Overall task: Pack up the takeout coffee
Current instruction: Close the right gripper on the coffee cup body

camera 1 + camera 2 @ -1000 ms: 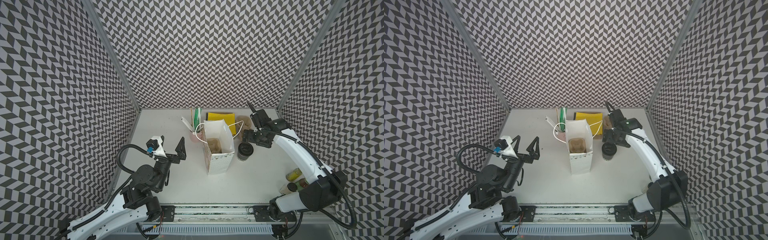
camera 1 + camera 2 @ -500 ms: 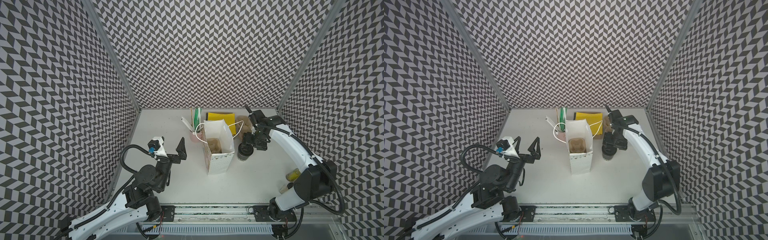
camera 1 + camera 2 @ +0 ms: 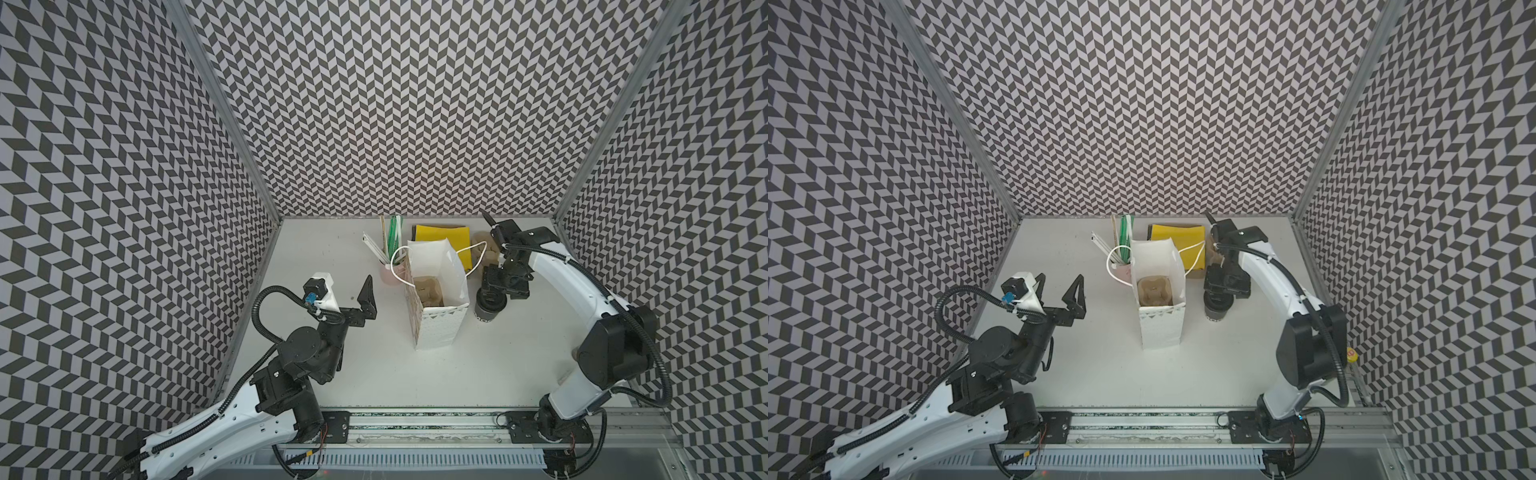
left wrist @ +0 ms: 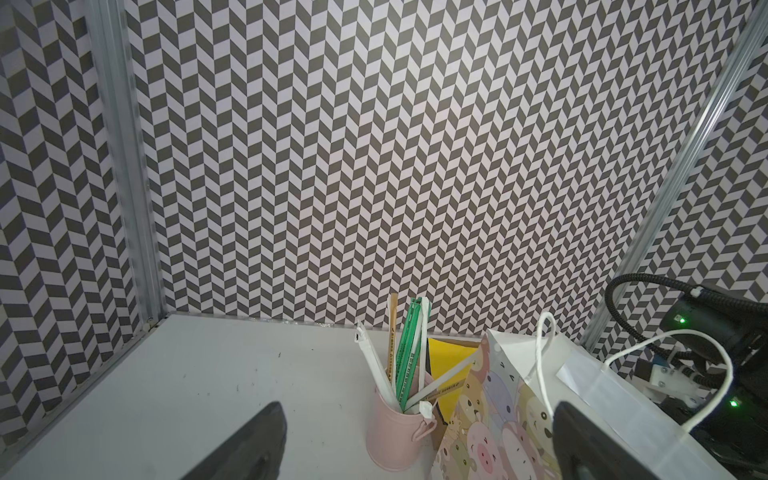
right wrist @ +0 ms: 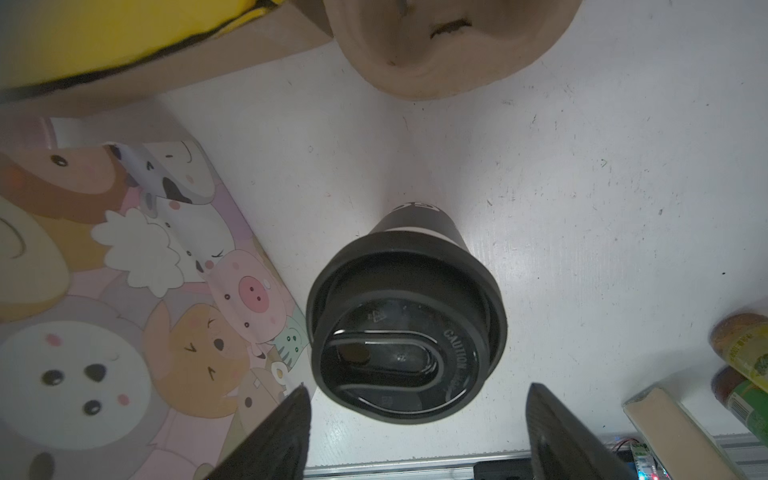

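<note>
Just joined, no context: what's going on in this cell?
The right gripper is over the lidded black coffee cup, jaws open on either side of it, not gripping it yet. The cup stands on the table beside the open white paper bag, which has a pulp cup carrier at the bottom. The left gripper hangs open off to the side, holding nothing.
</note>
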`<move>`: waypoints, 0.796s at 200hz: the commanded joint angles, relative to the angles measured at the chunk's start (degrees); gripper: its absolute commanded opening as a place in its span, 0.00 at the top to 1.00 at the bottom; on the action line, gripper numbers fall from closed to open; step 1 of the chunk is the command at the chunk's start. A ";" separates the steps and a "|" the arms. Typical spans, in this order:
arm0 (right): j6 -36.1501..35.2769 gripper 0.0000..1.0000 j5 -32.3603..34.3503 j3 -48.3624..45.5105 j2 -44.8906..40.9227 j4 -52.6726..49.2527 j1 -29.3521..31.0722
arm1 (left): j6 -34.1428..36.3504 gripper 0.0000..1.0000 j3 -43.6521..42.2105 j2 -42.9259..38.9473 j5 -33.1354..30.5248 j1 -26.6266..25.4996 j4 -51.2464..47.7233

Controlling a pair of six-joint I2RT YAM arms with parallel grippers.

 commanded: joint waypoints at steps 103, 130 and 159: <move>-0.31 0.19 6.30 1.75 1.95 -0.78 4.09 | 0.94 0.00 1.64 0.07 -1.44 -0.24 -0.66; -0.41 0.20 5.53 1.23 2.05 -0.70 4.10 | 1.03 0.00 1.74 0.23 -1.27 -0.24 -0.75; -0.18 0.20 6.85 1.31 2.34 -0.71 4.08 | 1.10 0.00 1.79 0.42 -1.37 -0.24 -0.80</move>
